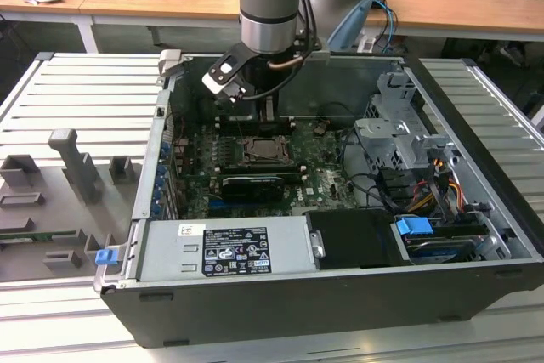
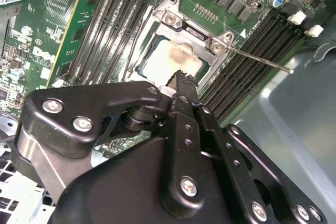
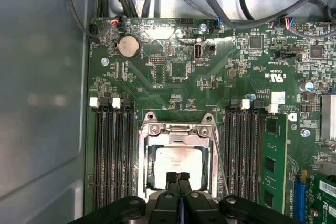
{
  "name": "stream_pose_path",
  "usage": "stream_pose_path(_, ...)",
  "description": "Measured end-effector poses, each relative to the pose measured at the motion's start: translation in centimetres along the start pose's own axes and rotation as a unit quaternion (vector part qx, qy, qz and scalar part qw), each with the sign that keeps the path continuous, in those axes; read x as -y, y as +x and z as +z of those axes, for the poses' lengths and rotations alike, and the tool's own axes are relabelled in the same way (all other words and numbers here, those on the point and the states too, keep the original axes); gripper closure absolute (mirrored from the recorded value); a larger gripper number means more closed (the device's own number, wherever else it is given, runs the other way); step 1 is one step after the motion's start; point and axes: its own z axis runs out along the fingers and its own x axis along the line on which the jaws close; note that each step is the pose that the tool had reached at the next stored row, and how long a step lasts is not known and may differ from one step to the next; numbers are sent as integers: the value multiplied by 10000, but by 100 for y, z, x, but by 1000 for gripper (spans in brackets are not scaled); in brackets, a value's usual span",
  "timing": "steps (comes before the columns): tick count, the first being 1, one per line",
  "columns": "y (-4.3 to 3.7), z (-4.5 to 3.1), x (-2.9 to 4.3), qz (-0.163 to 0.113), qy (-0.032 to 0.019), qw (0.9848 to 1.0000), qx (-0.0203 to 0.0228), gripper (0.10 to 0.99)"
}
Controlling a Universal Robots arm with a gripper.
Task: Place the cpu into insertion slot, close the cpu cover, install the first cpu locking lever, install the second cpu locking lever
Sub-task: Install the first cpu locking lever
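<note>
The cpu (image 3: 177, 160) lies in the insertion slot (image 1: 267, 152) on the green board, its dull silver top showing through the window of the cpu cover (image 3: 178, 130). The cover lies flat over the chip in both wrist views, cpu (image 2: 167, 62) framed by cover (image 2: 181, 23). My gripper (image 3: 178, 178) is shut with nothing between its black fingers, its tips (image 2: 182, 78) just over the cover's edge nearest the wrist. A thin metal locking lever (image 2: 262, 59) juts out from one corner of the socket; another runs along the socket's side (image 3: 218, 153).
Long black memory slots (image 3: 111, 150) flank the socket on both sides. The grey case wall (image 3: 42, 93) stands close by, and cables (image 3: 236, 3) cross the far end of the board. In the exterior view a silver power supply (image 1: 229, 248) and a drive cage (image 1: 399, 138) fill the case.
</note>
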Motion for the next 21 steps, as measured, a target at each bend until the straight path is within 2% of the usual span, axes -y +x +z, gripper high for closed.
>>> stream_pose_path(3,1,-46,-2,0,0,10000,0,980)
stream_pose_path(12,9,-249,-9,-1,0,10000,9,980)
stream_pose_path(16,11,-260,-9,-78,2,10000,9,980)
stream_pose_path(21,10,-260,-9,-512,15,9987,22,980)
